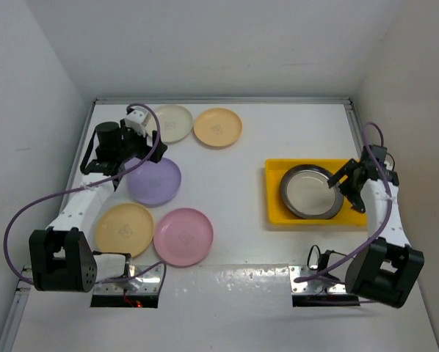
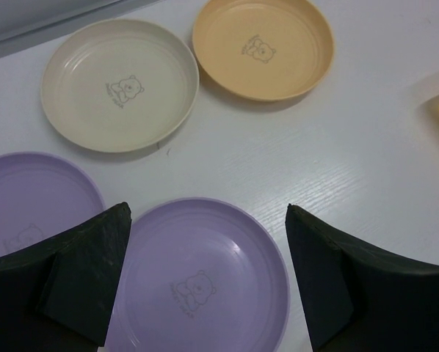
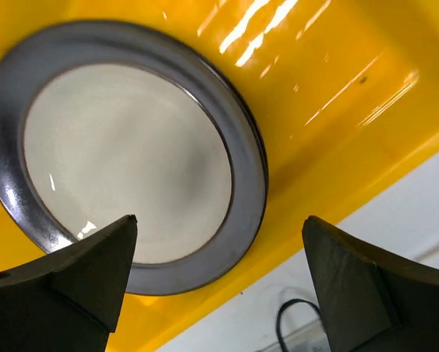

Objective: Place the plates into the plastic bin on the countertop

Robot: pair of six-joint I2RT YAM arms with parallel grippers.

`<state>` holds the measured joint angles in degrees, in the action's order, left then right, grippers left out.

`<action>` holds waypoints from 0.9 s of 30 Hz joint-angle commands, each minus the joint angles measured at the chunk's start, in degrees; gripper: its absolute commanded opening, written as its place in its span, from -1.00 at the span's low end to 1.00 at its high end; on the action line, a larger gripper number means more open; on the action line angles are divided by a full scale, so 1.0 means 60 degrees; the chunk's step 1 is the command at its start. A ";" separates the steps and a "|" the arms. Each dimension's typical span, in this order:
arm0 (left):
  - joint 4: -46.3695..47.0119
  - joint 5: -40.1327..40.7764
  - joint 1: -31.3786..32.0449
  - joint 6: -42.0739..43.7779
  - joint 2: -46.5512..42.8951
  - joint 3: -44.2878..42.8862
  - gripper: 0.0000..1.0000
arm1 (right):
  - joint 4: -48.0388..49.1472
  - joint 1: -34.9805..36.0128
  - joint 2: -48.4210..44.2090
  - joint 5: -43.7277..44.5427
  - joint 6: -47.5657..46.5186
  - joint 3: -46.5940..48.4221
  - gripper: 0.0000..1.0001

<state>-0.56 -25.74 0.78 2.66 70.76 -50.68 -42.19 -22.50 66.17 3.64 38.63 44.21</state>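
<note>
Top: left hand [image 1: 146, 145] spread wide, empty, over the lilac plate [image 1: 155, 181]. Cream plate [image 1: 172, 122] and orange plate [image 1: 218, 127] sit just ahead of it. Right hand [image 1: 339, 185] hangs over the steel plate [image 1: 307, 192] in the yellow bin [image 1: 274, 211]. Open desk [image 1: 234, 176] between hands.
Left wrist: second lilac plate [image 2: 28, 198] to the left, partly hidden behind a finger.
Right wrist: hand released, plate flat in the bin. Bin wall runs to the right. Can't tell if one plate or two stacked.
</note>
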 commanded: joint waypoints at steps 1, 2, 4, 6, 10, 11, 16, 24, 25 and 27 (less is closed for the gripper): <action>-0.0067 0.0435 0.0076 -0.0223 -0.0251 0.0082 0.76 | -0.0396 0.1078 0.0250 0.2468 -0.0637 0.1867 0.84; -0.0300 0.0712 0.0076 -0.0455 -0.0164 -0.0020 0.76 | -0.0249 0.1316 0.0352 0.2586 -0.0667 0.2137 0.84; -0.0666 0.0919 -0.0026 -0.0647 0.0056 -0.0253 0.76 | 0.0551 0.2484 0.0995 0.1774 -0.1497 0.3244 0.69; -0.0888 0.1007 -0.0115 -0.0736 0.0232 -0.0459 0.76 | 0.0791 0.3305 0.2073 0.0849 -0.1794 0.4489 0.40; -0.1225 0.1505 -0.0304 -0.0620 0.0555 -0.0972 0.76 | 0.1739 0.4990 0.6343 -0.2242 -0.0966 0.7671 -0.06; -0.1312 0.1637 -0.0392 -0.0531 0.0642 -0.1060 0.76 | 0.1918 0.5155 0.6939 -0.2595 -0.0714 0.9170 0.41; -0.1605 0.2443 -0.0685 -0.0428 0.0643 -0.1325 0.76 | 0.3074 0.5625 1.1429 -0.3286 0.1527 1.2389 0.32; -0.1811 0.2458 -0.0994 -0.0340 0.0643 -0.1413 0.76 | 0.5288 0.6064 1.3273 -0.3172 0.3741 1.2162 0.07; -0.1811 0.2342 -0.0994 -0.0340 0.0730 -0.1413 0.76 | 0.5086 0.6123 1.3317 -0.2865 0.3771 1.2115 0.02; -0.1811 0.2341 -0.1111 -0.0340 0.0731 -0.1413 0.76 | 0.4967 0.6299 1.3390 -0.2586 0.3815 1.1795 -0.13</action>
<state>-11.44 -11.62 -4.75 0.14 75.11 -57.06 -14.09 13.23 146.93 -15.33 57.80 117.71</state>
